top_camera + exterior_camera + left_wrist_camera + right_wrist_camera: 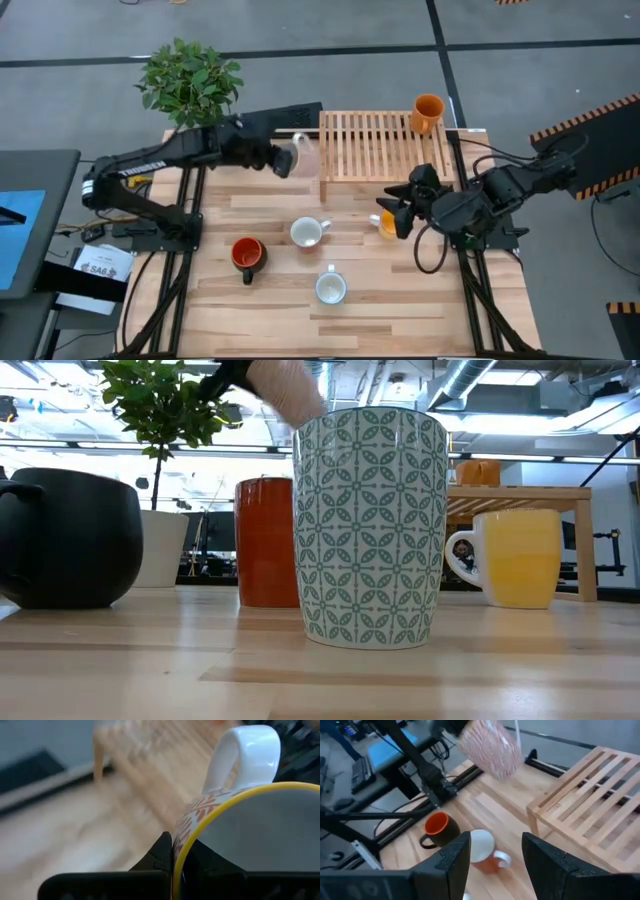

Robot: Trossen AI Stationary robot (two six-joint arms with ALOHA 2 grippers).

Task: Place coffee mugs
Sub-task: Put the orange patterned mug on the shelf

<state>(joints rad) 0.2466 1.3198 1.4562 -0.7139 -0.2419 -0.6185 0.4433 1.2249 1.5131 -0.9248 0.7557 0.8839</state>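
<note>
My left gripper [280,157] is shut on a cream mug with an orange pattern [298,155], which it carries in the air by the left end of the wooden slatted rack [385,145]. The same mug shows high up in the right wrist view [490,747] and in the low view [285,385]. My right gripper [400,212] is open [495,865], high above the yellow mug [387,223], which stands on the table [515,555]. An orange mug [427,112] stands on the rack's far right corner. A mug that is white inside [308,232], a red mug with a dark outside [247,255] and a light blue patterned mug [331,288] stand on the table. My left gripper holds the cream mug by its yellow rim [176,857], beside the white handle [245,755]. One finger [162,852] is outside the wall and the other inside. The fingers come slanting down from the table's left. The mug is lifted clear and tipped, its mouth toward the gripper.
A potted plant [190,80] stands at the far left corner of the table, behind my left arm. The rack fills the far middle. Bare wood lies along the near edge [420,320] and left of the red mug. The mug with the dark outside shows at the low view's left.
</note>
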